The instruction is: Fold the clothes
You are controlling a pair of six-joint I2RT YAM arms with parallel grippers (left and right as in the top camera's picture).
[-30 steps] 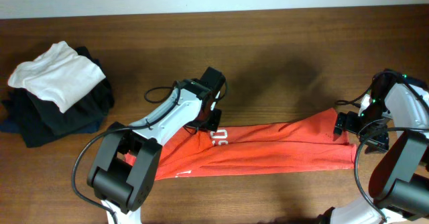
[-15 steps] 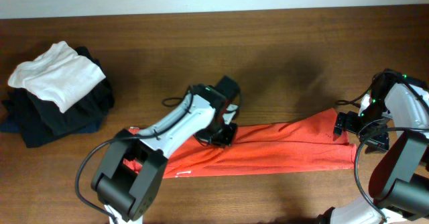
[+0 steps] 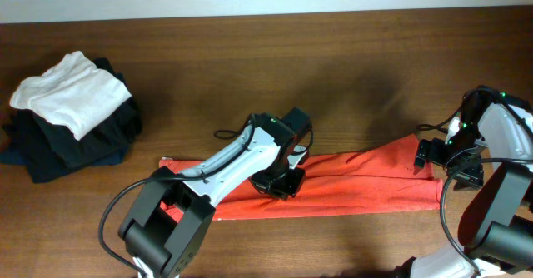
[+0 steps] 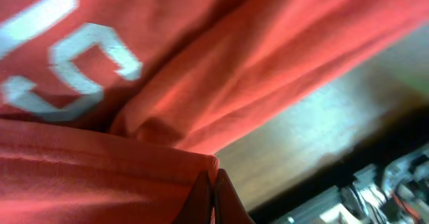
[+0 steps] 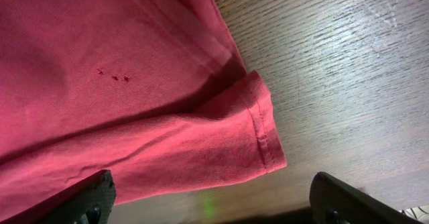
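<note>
T-shirt [image 3: 366,186] lies drawn out as a long, narrow band along the near side of the table [image 3: 333,78], from left of centre to the right edge. Your left gripper [image 3: 284,176] has its fingers pinched tight on a fold at mid-shirt. Carry it too far and the layer will likely bunch rather than lie flat. Your right gripper [image 3: 430,156] stands spread wide over the right end, gripping nothing, so that corner could drag along.
</note>
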